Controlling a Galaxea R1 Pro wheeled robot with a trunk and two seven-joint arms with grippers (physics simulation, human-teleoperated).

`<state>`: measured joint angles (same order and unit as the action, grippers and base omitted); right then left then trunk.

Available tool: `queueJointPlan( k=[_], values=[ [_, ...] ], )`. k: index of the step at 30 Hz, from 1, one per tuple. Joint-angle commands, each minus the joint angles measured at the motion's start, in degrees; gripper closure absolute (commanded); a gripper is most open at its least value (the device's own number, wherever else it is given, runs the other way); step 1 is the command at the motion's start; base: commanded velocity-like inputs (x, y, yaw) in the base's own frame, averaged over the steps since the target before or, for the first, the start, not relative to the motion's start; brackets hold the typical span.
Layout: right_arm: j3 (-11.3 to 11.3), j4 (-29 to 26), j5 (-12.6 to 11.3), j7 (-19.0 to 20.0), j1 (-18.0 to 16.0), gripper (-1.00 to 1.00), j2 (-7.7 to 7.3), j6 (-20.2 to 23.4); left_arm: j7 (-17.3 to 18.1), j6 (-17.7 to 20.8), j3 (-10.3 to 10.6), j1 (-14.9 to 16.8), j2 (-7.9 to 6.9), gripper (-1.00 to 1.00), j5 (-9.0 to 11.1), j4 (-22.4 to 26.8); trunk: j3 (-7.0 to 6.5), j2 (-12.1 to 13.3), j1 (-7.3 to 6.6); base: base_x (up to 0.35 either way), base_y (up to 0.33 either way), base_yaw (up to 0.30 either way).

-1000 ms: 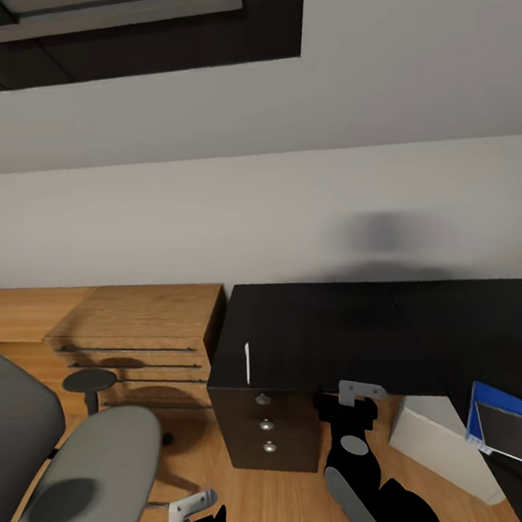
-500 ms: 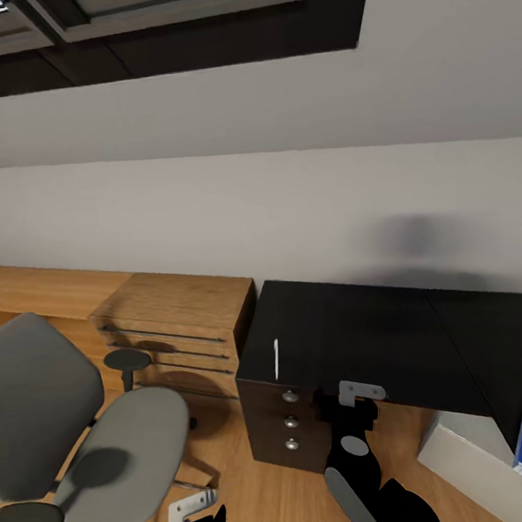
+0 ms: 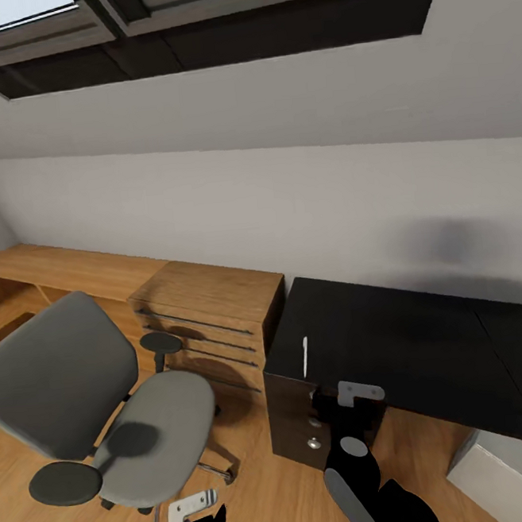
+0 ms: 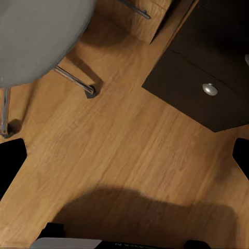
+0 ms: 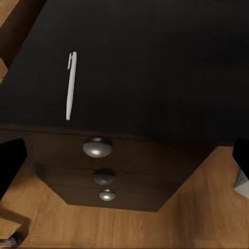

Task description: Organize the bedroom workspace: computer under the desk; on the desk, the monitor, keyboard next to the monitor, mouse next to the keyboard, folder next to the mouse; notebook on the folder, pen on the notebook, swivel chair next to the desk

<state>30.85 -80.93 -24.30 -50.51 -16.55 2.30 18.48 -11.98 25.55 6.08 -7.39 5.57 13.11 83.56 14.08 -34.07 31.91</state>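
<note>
Head view: pen (image 3: 305, 356) lies on black worktop (image 3: 397, 344) near its front left edge, just beyond the right gripper (image 3: 360, 393); swivel chair (image 3: 99, 404) on the floor, left.
Left wrist: left gripper (image 4: 124, 155) jaws apart, empty, over wood floor (image 4: 129, 150).
Right wrist: jaws apart, pen ahead above the drawer knobs (image 5: 97, 147).

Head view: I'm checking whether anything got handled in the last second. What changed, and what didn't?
Only the camera turned left: the swivel chair and wooden drawers slid rightward into fuller view, and the blue folder left the right edge. Nothing was grasped or released. The pen lies where it was on the desk, and the left hand and right hand hold their pose.
</note>
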Motion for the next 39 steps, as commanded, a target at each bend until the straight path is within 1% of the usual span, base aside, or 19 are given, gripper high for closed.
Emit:
queueJointPlan(
  k=[1,14,20,26,28,29,32,33,39],
  values=[
    [0.07,-0.07,-0.22,-0.38,-0.06,-1.0,-0.02,0.42,-0.51,0.2,0.07,0.01,-0.01,-1.0,0.6,0.11,0.13,-0.08,0.02,0.0,0.0,0.253],
    [0.02,-0.02,-0.22,-0.38,-0.06,-1.0,-0.17,0.43,-0.5,0.2,0.14,0.01,0.04,-1.0,0.61,0.11,0.93,-0.08,0.02,0.004,0.0,0.211],
    [0.08,-0.02,-0.22,-0.3,-0.06,-1.0,-0.19,0.49,-0.65,0.2,0.08,0.01,0.05,-1.0,0.62,0.11,1.31,-0.08,0.02,0.206,0.0,0.188],
    [0.03,0.04,-0.22,-0.23,-0.06,-1.0,-0.33,0.46,-0.62,0.2,0.14,0.01,0.05,-1.0,0.68,0.04,1.46,-0.08,0.02,0.304,0.0,0.06],
    [-0.33,0.03,0.43,-0.12,-0.15,-1.0,-0.05,0.78,-0.64,0.13,0.8,-0.15,0.65,-1.0,0.53,0.62,1.46,-0.08,0.02,0.0,0.0,0.0],
    [-0.13,-0.25,0.49,-0.45,-0.03,-1.0,0.04,1.11,-0.63,0.13,1.05,-0.16,0.67,-1.0,0.53,0.64,1.46,-0.08,0.02,0.0,0.0,0.0],
    [0.28,-0.3,0.36,-0.86,0.21,-1.0,0.14,1.35,-0.61,0.12,0.88,-0.16,0.85,-1.0,0.52,0.7,1.46,-0.08,0.02,0.0,0.0,0.0],
    [0.36,-0.09,0.33,-0.92,0.26,-1.0,0.04,1.37,-0.61,0.12,0.84,-0.16,0.92,-1.0,0.52,0.76,1.46,-0.08,0.02,0.0,0.0,0.0],
    [0.65,1.85,0.22,-1.08,0.45,-1.0,-1.9,0.18,-0.65,0.12,0.7,-0.17,0.77,-1.0,0.51,1.31,1.46,-0.08,0.02,0.025,0.0,0.0]
  ],
)
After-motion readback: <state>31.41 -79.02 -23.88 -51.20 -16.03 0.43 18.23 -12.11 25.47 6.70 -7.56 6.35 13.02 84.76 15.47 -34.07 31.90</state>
